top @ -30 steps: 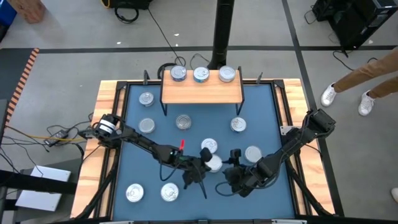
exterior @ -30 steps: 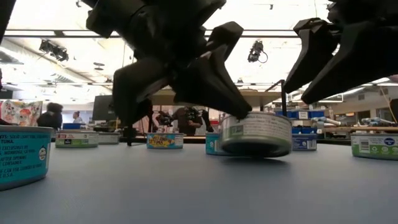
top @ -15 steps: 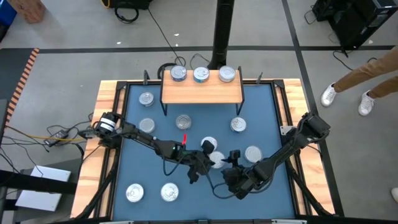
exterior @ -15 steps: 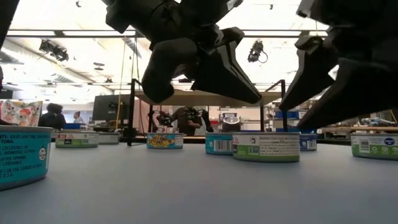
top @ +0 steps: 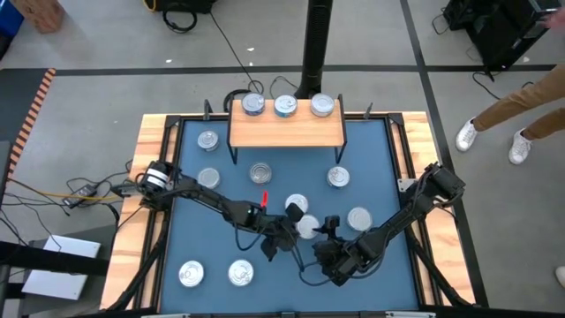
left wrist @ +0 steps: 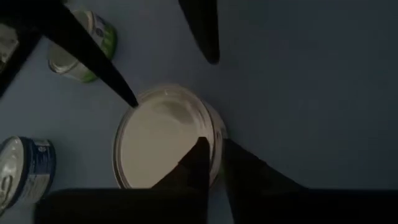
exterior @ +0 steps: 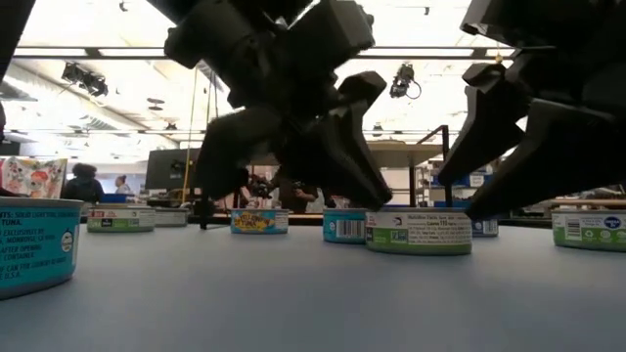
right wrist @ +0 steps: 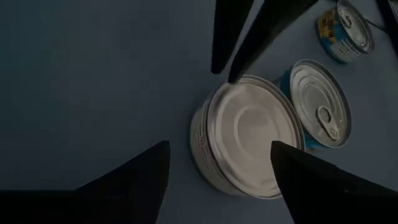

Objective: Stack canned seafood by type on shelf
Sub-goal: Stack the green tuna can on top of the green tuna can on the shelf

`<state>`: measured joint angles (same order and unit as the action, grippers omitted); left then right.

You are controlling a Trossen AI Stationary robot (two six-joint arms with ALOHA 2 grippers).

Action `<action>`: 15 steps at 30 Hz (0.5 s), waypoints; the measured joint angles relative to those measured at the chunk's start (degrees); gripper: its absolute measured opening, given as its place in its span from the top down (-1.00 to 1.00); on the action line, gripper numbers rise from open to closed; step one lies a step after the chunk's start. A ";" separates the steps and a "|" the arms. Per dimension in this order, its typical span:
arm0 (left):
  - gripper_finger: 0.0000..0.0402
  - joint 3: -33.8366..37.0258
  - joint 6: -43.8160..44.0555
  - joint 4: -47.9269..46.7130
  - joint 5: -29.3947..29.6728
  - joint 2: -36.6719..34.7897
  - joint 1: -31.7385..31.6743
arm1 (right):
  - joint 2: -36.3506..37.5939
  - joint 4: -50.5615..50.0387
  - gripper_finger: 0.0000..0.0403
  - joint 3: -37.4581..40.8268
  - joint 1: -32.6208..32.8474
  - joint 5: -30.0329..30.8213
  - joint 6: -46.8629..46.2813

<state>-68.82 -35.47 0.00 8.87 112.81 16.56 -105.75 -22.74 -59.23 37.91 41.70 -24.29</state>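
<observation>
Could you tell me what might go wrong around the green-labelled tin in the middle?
Both pincers crowd one tin: the left pincer sits at its rim, the right pincer straddles it open, so the arms may collide. A blue-labelled tin touches it and could be knocked on closing.

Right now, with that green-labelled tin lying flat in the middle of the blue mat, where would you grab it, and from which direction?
Probably by its curved side wall, coming straight down from above. The green-labelled tin lies flat and low, so only opposite sides of its wall give two fingers something to squeeze. The right gripper already hangs open over it. A blue-labelled tin sits close on one side, so the fingers should avoid that side.
</observation>
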 joint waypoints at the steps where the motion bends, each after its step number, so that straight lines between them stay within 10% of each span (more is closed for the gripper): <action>1: 0.68 0.02 -0.32 0.08 0.80 0.16 0.00 | 0.00 -0.07 -0.41 -0.07 0.00 0.01 0.00; 8: 0.49 0.02 -4.01 1.51 4.55 1.31 -0.11 | 0.02 -0.04 -0.40 -0.16 0.33 -0.04 -0.04; 15: 0.72 0.02 -6.91 1.40 4.54 2.00 -0.11 | 0.04 -0.02 -0.39 -0.16 0.33 -0.81 0.00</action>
<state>-68.79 -42.39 1.40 13.41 114.80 16.45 -105.71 -22.76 -59.40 38.24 40.89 -24.29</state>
